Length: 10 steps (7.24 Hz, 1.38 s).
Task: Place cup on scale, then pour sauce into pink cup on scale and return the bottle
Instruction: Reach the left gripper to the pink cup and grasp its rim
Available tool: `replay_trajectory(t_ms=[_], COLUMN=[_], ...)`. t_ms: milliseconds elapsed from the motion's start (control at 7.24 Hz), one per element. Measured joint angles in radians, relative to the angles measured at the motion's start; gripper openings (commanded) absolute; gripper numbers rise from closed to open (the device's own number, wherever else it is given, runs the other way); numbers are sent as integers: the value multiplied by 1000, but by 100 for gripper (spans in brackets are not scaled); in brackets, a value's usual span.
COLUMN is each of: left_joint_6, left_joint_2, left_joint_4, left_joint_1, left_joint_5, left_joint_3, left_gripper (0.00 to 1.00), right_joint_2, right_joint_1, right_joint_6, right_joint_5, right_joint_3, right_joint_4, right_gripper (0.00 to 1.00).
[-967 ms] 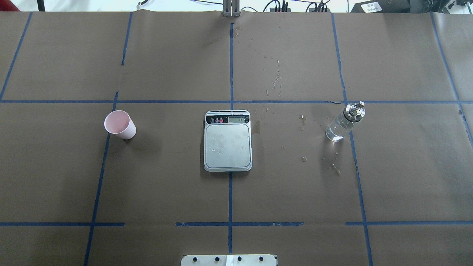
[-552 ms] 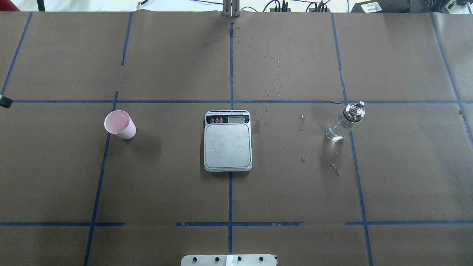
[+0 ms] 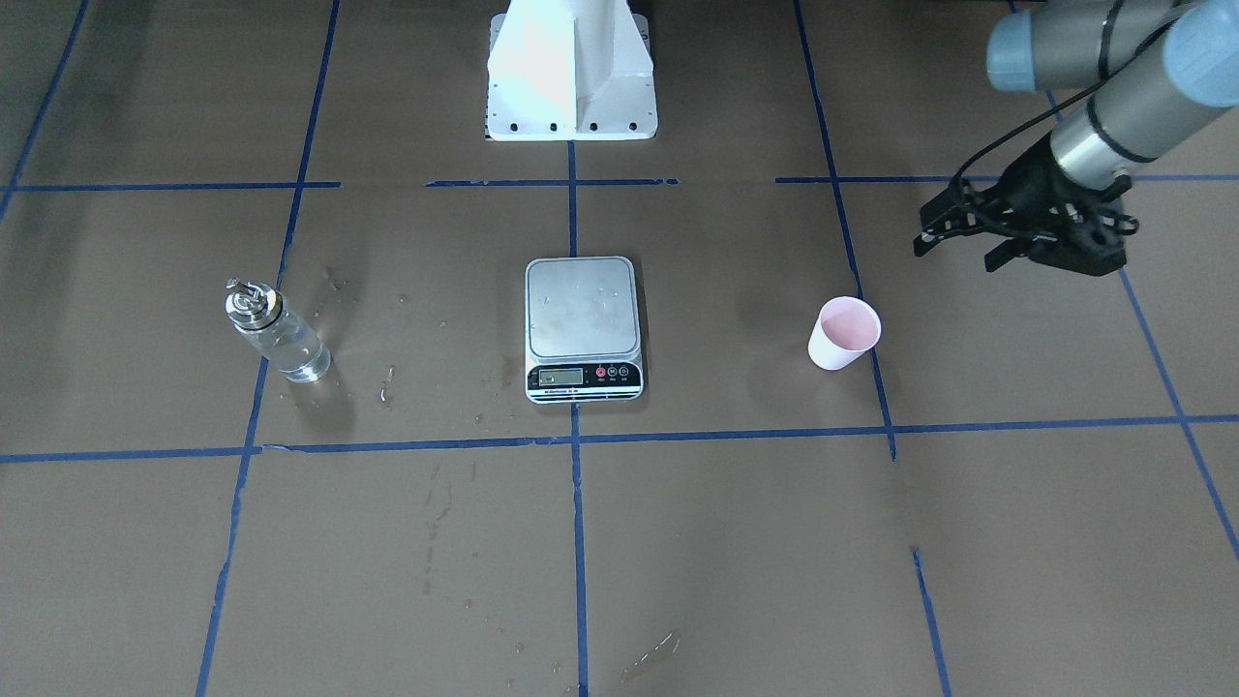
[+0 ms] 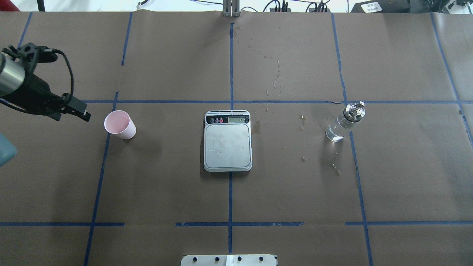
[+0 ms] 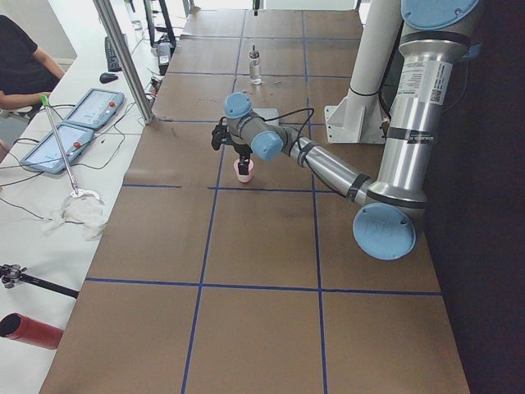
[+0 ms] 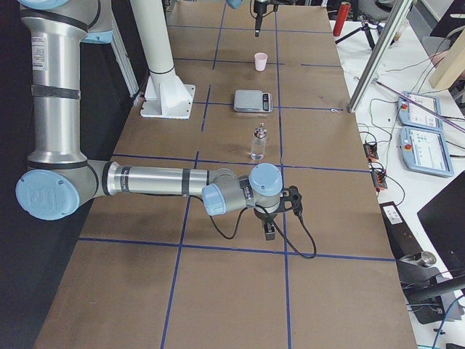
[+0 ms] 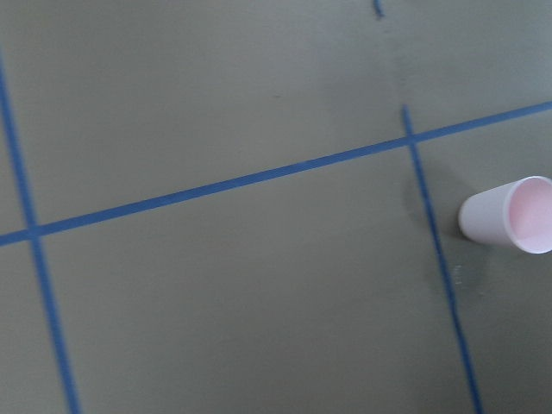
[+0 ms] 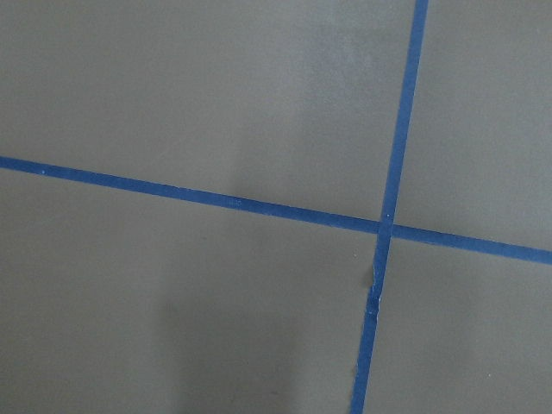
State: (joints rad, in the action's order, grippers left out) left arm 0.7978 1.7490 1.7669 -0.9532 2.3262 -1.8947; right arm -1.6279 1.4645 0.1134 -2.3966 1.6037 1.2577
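Observation:
The pink cup (image 4: 120, 125) stands upright on the brown paper, left of the scale (image 4: 227, 142); it also shows in the left wrist view (image 7: 509, 216). The scale's silver platform is bare apart from a few droplets. The glass bottle (image 4: 342, 123) with its silver pourer cap stands to the right and holds clear sauce. My left gripper (image 4: 72, 113) hovers just left of the cup, apart from it, open and empty (image 3: 961, 245). My right gripper (image 6: 269, 231) shows in the exterior right view and at the top edge of the exterior left view, low over the paper far from the bottle; I cannot tell whether it is open or shut.
Wet spots (image 4: 303, 118) dot the paper between the scale and the bottle. The robot's white base plate (image 4: 229, 259) sits at the near edge. Blue tape lines cross the table. Tablets (image 5: 82, 123) and cables lie on the far side bench.
My left arm has come into the overhead view from the left edge and its gripper now hangs close to the cup. Cup, scale and bottle have not moved.

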Motion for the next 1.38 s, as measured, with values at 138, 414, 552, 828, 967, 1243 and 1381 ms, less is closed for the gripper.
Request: replay_trajectory(t_ms=[138, 414, 552, 828, 967, 1243, 1381], left_joint_6=[36, 51, 52, 52, 52, 55, 58], left_joint_2=[39, 72, 80, 86, 88, 91, 94], left_joint_4=[2, 4, 7, 18, 47, 102, 107], left_joint_1=[40, 77, 87, 101, 102, 103, 103], left_joint_5=[-26, -54, -80, -104, -107, -108, -106], left_joint_3=[42, 104, 126, 159, 184, 220, 225], left_gripper=[99, 93, 85, 77, 30, 0, 0], right_joint_2=[-1, -1, -1, -1, -1, -1, -1], right_joint_1=[-3, -6, -8, -10, -12, -14, -14], right_joint_6=[0, 0, -1, 0, 0, 0, 0], right_joint_5=[0, 0, -1, -2, -2, -2, -2], right_joint_3=[0, -1, -1, -1, -2, -2, -2], right_joint_4=[0, 0, 0, 0, 0, 0, 0], right_gripper=[100, 100, 100, 100, 100, 100, 100])
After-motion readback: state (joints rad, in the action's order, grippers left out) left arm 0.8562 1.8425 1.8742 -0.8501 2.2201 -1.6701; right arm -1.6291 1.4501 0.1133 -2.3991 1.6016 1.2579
